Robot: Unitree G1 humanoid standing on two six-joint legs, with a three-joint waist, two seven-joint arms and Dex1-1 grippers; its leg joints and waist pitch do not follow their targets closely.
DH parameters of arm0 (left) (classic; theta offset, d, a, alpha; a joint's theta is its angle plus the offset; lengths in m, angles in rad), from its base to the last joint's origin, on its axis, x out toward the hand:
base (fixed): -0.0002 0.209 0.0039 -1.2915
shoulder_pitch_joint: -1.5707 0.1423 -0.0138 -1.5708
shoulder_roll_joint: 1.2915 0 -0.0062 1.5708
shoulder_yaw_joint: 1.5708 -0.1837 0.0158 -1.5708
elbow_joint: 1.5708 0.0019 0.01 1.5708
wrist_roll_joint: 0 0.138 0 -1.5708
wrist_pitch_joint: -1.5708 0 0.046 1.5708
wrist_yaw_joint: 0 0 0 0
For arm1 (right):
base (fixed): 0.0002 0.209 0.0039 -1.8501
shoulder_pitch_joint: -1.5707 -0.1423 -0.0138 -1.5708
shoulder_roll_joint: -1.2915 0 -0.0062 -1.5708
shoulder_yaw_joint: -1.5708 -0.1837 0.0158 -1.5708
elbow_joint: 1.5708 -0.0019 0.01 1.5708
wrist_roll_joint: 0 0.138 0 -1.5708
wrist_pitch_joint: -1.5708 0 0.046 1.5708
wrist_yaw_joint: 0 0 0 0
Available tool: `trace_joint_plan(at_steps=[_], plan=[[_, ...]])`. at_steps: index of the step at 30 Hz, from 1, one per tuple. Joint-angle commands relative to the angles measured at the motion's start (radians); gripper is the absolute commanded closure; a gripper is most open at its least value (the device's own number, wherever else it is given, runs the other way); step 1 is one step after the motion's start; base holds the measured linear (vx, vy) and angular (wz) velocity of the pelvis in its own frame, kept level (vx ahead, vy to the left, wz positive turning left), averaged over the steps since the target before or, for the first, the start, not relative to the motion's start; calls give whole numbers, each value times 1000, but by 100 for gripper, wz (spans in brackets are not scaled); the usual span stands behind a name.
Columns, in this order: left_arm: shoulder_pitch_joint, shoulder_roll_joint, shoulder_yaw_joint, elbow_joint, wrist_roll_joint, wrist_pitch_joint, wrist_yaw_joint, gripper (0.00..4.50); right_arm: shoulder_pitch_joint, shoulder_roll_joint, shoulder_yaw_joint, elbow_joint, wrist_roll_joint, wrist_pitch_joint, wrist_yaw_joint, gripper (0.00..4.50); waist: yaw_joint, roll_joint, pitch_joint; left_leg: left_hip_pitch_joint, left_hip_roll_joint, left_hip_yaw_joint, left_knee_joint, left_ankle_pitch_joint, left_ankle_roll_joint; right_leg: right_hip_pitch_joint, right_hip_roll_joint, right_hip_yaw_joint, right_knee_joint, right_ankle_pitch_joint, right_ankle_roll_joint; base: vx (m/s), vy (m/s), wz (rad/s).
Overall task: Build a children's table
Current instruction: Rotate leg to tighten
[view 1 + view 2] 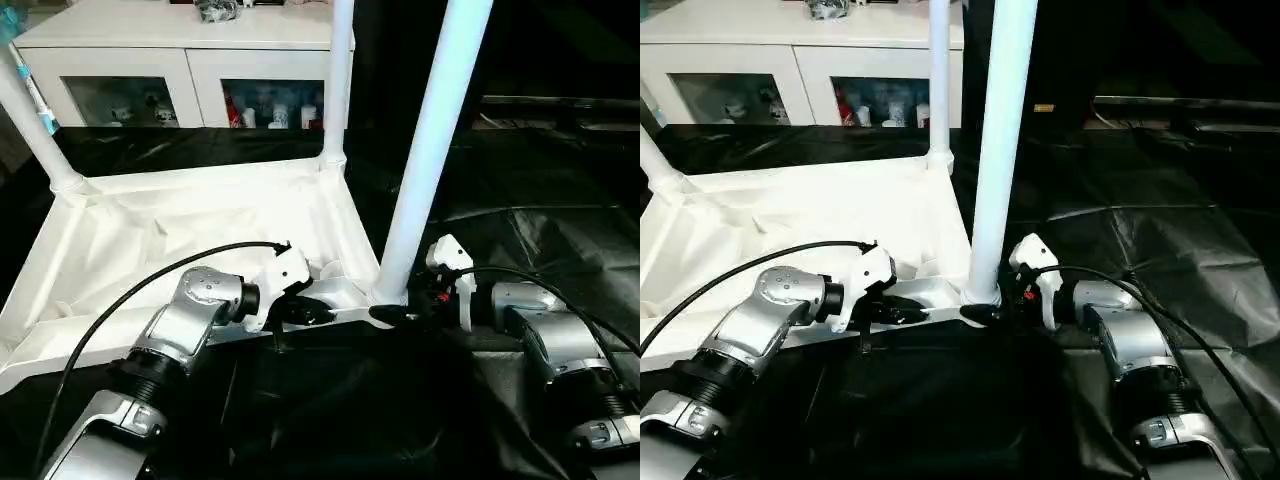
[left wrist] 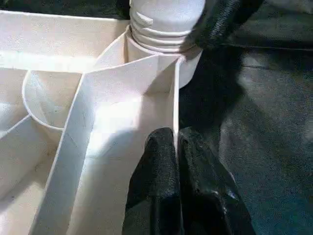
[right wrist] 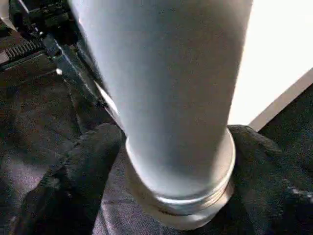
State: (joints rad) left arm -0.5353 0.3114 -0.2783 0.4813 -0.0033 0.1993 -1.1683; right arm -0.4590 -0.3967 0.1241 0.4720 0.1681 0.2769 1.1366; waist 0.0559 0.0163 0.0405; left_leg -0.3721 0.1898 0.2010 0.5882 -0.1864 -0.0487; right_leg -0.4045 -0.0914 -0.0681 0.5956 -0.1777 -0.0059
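On a bench draped in crinkled, glossy black sheeting point(image 1: 560, 230), the children's table point(image 1: 190, 235) lies upside down, a smooth white plastic rectangle with raised rims, inner ribs and rounded corner sockets. Three round, tapering white legs stand upright from it: the nearest leg point(image 1: 425, 150) rises from the near corner socket between the two arms, a second leg point(image 1: 338, 80) from the far corner, and a third leg point(image 1: 30, 125) slants up at the far left corner. In the left wrist view, ringed threads show where the nearest leg meets its socket.

The left pincer point(image 1: 300, 312), black-fingered at the end of a silver forearm, is closed tight on the thin rim wall point(image 2: 175, 105) of the tabletop just beside that socket; its fingers point(image 2: 156, 186) meet either side of the wall.

The right pincer point(image 3: 173, 161) stands wide around the foot of the nearest leg, one black finger on each side of the base collar. Whether the fingers actually press the plastic is hard to judge, as the leg crowds the right wrist view.

Behind the bench stands a white cabinet point(image 1: 180, 50) with glass-fronted compartments holding small coloured items.
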Motion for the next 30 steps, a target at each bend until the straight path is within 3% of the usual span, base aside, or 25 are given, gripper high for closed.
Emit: trace_joint_plan(at_steps=[1,10,11,14,15,18,23,24,27,30], plan=[[-10,-21,13,-59,-52,-17,-18,450,19,20,39,-20,11,25,21,118,-1,-11,-58,13,45,-17,-65,-179,64,48,-54,42,-65,-193,-242,0,0,0],[-23,-50,19,-28,-26,3,75,450,56,74,24,-36,16,47,-63,173,0,-11,-56,16,45,-17,-67,-193,57,45,-55,44,-68,-216,-236,0,0,0],[-43,-82,28,12,1,9,160,450,65,115,11,-28,5,42,-142,173,-4,-15,-54,15,44,-19,-70,-209,45,44,-56,44,-72,-253,-223,0,0,0],[-60,-108,34,43,18,9,219,450,68,148,2,-15,-10,36,-211,175,-11,-17,-52,18,42,-22,-73,-248,25,43,-56,43,-82,-334,-196,0,0,0],[-86,-161,45,86,33,18,313,450,67,225,-25,16,-19,35,-344,175,-14,-16,-49,20,40,-21,-73,-266,19,37,-57,46,-88,-371,-182,0,0,0],[-114,-219,52,125,40,29,400,450,54,305,-55,60,-34,42,-499,176,-25,-16,-47,24,38,-28,-78,-305,-6,33,-59,42,-98,-461,-149,0,0,0],[-138,-288,44,159,52,22,464,450,20,382,-19,91,-87,16,-597,176,-31,-20,-46,20,33,-29,-77,-319,12,32,-59,41,-108,-504,-121,0,0,0],[-138,-290,41,159,53,15,454,450,17,387,-29,87,-71,14,-576,120,-29,-21,-47,22,34,-29,-77,-319,16,30,-60,42,-108,-504,-119,0,0,0],[-131,-279,43,148,52,6,429,450,18,380,-53,68,-37,35,-538,104,-27,-21,-47,17,36,-29,-78,-304,31,31,-59,44,-105,-481,-119,0,0,0],[-106,-245,33,111,39,-28,351,450,30,328,-42,39,-26,24,-467,66,-25,-23,-48,16,37,-28,-78,-296,37,33,-60,44,-102,-458,-125,0,0,0]])
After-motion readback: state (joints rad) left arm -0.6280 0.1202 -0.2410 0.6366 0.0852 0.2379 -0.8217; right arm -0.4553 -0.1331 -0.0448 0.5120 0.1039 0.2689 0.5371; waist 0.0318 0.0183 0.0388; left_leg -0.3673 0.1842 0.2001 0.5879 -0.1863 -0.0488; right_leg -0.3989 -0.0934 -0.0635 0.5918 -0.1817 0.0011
